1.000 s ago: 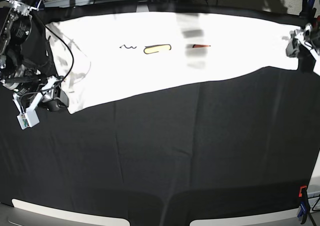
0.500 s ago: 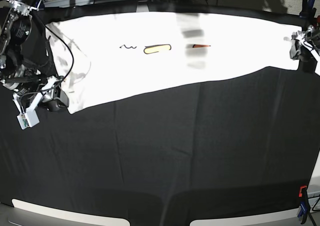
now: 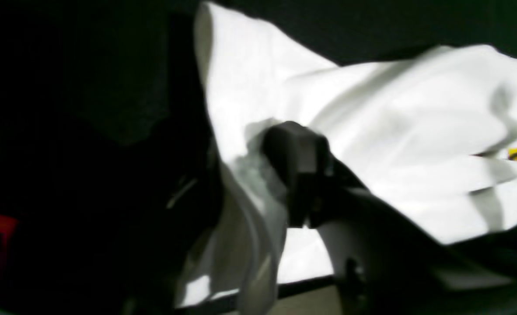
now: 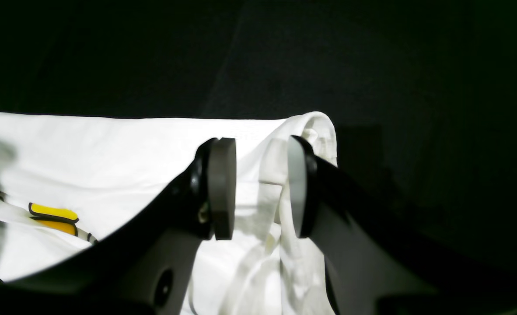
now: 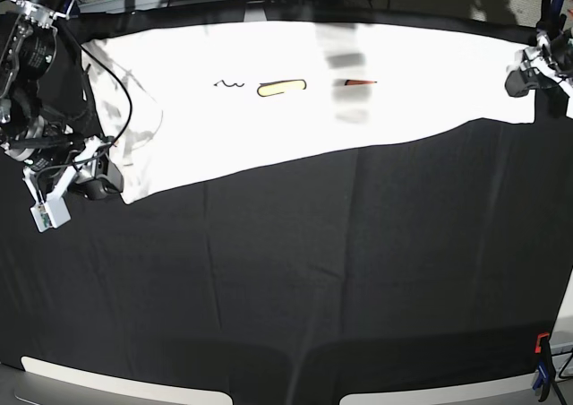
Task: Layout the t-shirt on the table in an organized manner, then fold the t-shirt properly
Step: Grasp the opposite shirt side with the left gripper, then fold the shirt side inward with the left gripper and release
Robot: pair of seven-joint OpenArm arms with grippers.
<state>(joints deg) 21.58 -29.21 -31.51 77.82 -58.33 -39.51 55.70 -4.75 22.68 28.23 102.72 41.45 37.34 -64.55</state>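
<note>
We saw the t-shirt stretched across the far worktop. The right hand stood partly open astride its bunched edge; whether the left hand gripped the opposite edge, we couldn't tell.

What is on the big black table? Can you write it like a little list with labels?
shirt: the white t-shirt lies stretched wide across the far side of the table
pictures on shirt: small yellow and orange marks show
right tool: pads sit on either side of a bunched shirt edge, with gaps
left tool: at the shirt's other end; picture too blurry to tell its grip
extra: a red clamp at the near corner
</note>
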